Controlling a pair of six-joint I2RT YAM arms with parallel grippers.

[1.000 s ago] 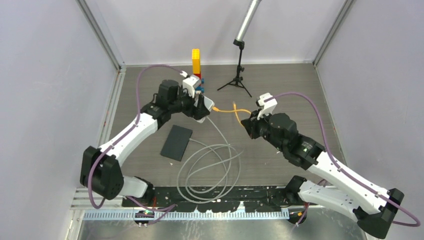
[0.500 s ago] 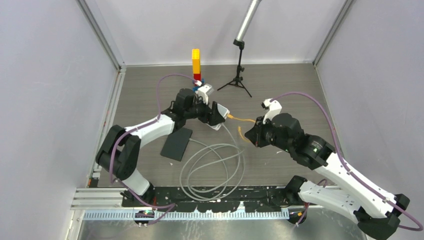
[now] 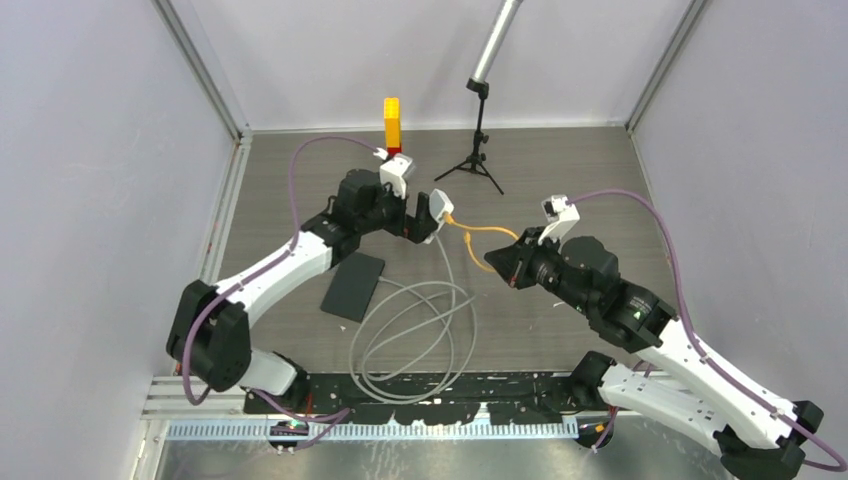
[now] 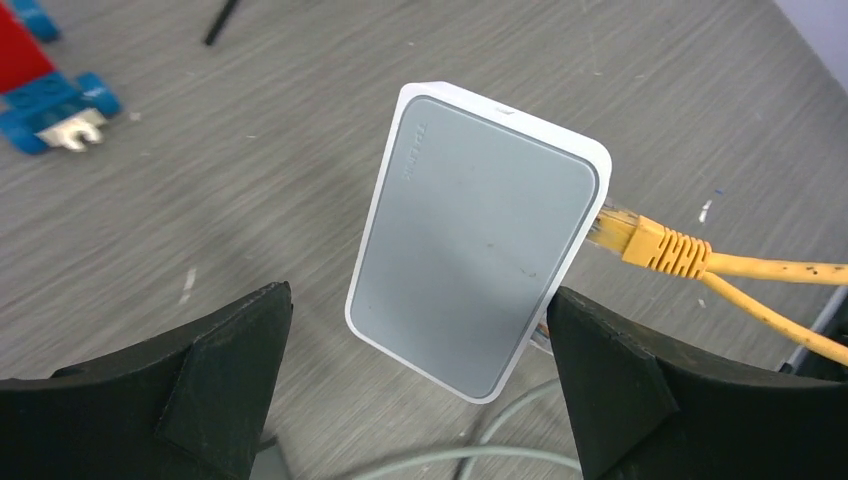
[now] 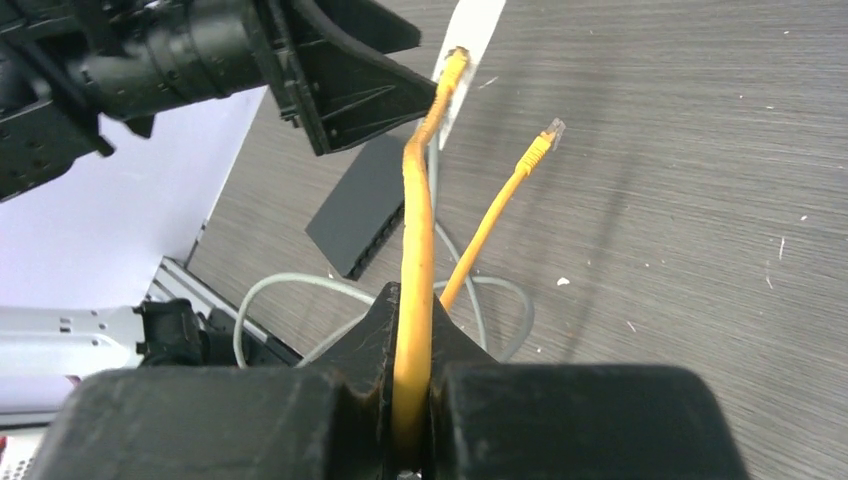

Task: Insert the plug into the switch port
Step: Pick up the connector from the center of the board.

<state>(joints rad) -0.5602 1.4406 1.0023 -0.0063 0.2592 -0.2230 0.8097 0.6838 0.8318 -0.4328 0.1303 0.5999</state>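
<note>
Opened wide since the earlier frame, left gripper (image 4: 420, 300) still has one finger against the box (image 4: 480, 250), plug (image 4: 650, 243) apparently seated in its side; right gripper (image 5: 415, 370), clamped on the cable (image 5: 418, 230), should release without tugging.

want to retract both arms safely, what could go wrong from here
1. The left claw is open, with one finger still against the tilted white box; with the yellow plug and the grey cable in its side, the box could tip or drop.
2. The right claw is shut on the yellow cable; pulling back might yank the plug out or drag the box.
</note>
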